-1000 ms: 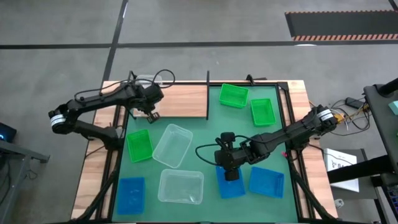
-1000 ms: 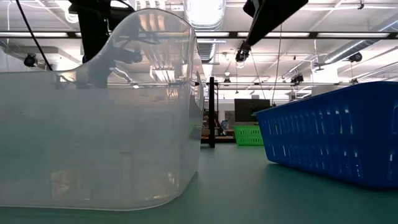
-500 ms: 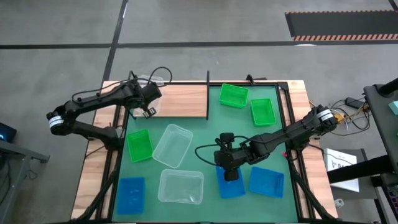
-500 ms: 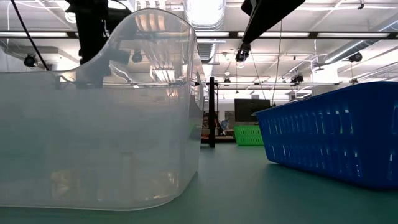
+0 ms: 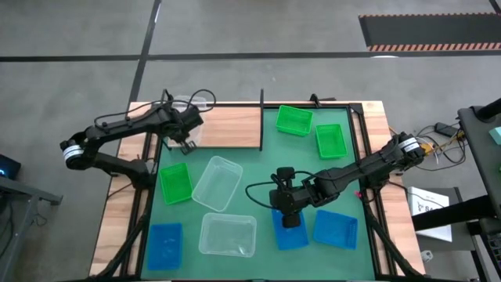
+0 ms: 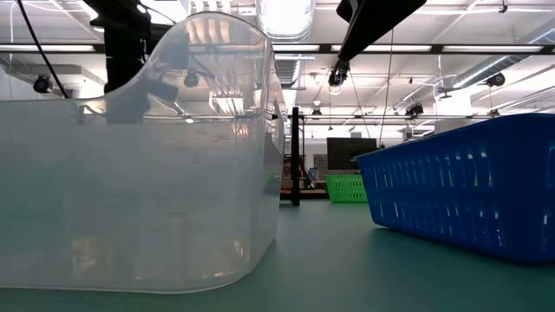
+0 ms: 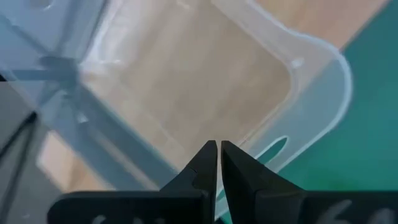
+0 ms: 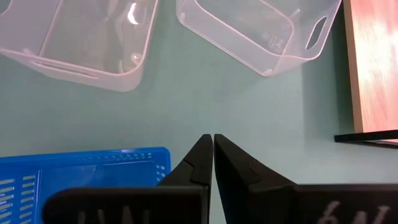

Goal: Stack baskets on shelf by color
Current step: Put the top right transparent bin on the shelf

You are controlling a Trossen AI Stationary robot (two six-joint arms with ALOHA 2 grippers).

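My left gripper [image 5: 186, 143] is at the left end of the light-wood shelf [image 5: 231, 128], shut on a clear basket [image 7: 205, 74] that is over the board. My right gripper [image 5: 290, 222] is shut over the middle of the table. It is at the far rim of a blue basket [image 5: 293, 235], which also shows in the right wrist view [image 8: 81, 171]. I cannot tell whether it touches that rim. Two more clear baskets [image 5: 217, 182] [image 5: 228, 235], two more blue baskets [image 5: 165, 243] [image 5: 336, 228] and three green baskets [image 5: 174, 182] [image 5: 293, 120] [image 5: 330, 141] rest flat on the green mat. My left gripper pinches the clear basket's end wall at its rim [image 7: 249, 163], beside the handle slot [image 7: 273, 149], between its two fingers. The basket reaches away from the fingers over the wooden board. Whether its bottom rests on the board, I cannot tell.
A thin black upright [image 5: 261, 117] stands at the shelf's right end. The nearest clear basket [image 6: 139, 173] and a blue one [image 6: 460, 191] fill the low view's foreground. Open mat lies between the baskets in the middle [image 5: 258, 168].
My left gripper has moved a little toward the table's left edge, taking the clear basket with it at the shelf's left end. My right arm has kept still.
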